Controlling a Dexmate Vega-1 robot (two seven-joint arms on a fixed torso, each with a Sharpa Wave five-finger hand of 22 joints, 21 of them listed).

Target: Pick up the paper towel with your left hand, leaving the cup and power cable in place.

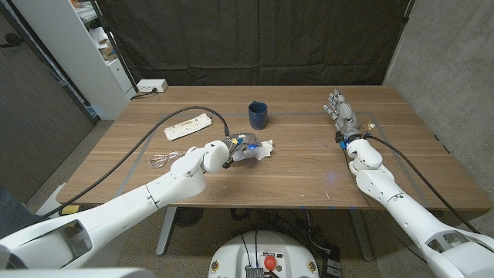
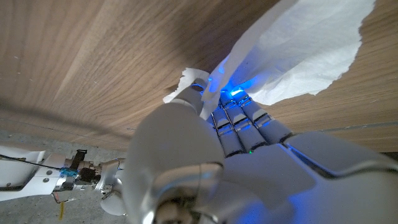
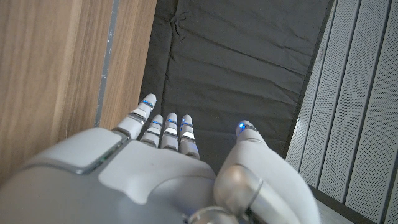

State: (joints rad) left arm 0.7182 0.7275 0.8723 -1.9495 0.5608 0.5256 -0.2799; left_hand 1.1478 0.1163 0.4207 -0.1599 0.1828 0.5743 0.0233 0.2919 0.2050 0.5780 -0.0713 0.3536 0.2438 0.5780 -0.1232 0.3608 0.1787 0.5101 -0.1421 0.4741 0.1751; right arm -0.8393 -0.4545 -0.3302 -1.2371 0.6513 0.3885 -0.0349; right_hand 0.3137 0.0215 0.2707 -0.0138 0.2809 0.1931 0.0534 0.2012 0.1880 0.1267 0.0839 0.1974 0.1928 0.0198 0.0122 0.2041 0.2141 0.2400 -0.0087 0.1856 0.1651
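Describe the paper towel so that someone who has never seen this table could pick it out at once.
On the wooden table, look near the middle, just in front of the dark blue cup. The paper towel is there, pinched in the fingers of the left hand. It is the only white, crumpled, ragged-edged sheet; the white power strip nearby is long and rigid.
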